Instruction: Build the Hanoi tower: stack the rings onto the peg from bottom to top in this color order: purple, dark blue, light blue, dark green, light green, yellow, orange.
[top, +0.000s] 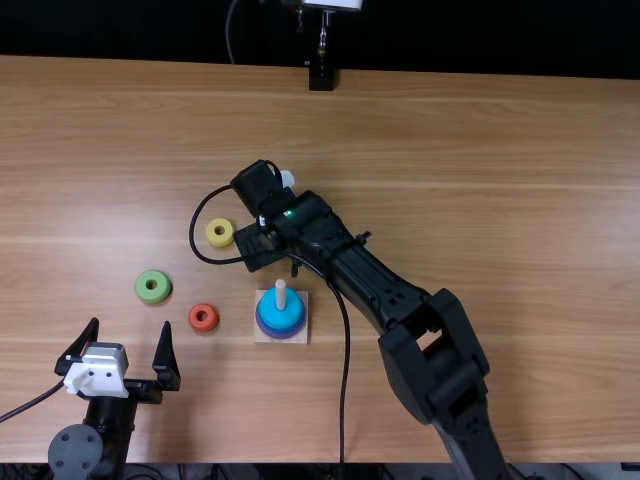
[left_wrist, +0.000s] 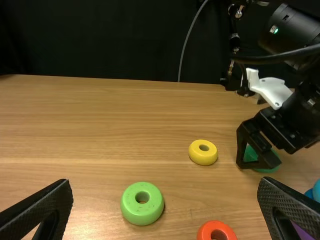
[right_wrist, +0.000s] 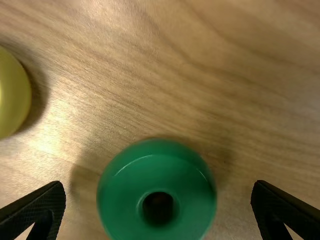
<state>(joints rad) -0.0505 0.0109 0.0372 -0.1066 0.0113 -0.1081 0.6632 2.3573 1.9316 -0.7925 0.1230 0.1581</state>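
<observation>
Nearest, at the lower left of the top view, the left gripper (top: 131, 323) has its fingers spread wide and holds nothing. Farther up, just below the frame's middle, the wooden base (top: 302, 336) carries the peg (top: 281, 296), with the purple ring (top: 281, 334) lowest and the light blue ring (top: 283, 318) on top; I can't clearly separate dark blue between them. Left of it lies the orange ring (top: 203, 309), then the light green ring (top: 143, 291), higher and farther left.

Above the base, the right gripper (right_wrist: 159, 184) is wide open over the dark green ring (right_wrist: 117, 200), a gap on either side. That ring looks next: keep it centred, lower until the fingers flank its wall, then close evenly so it doesn't skid or tip. Lift straight up, clear the peg's tip, line the hole up with it and release only once the ring is threaded and level. Just beyond, the yellow ring (top: 212, 239) sits close enough to be nudged, so avoid swinging sideways while low.
</observation>
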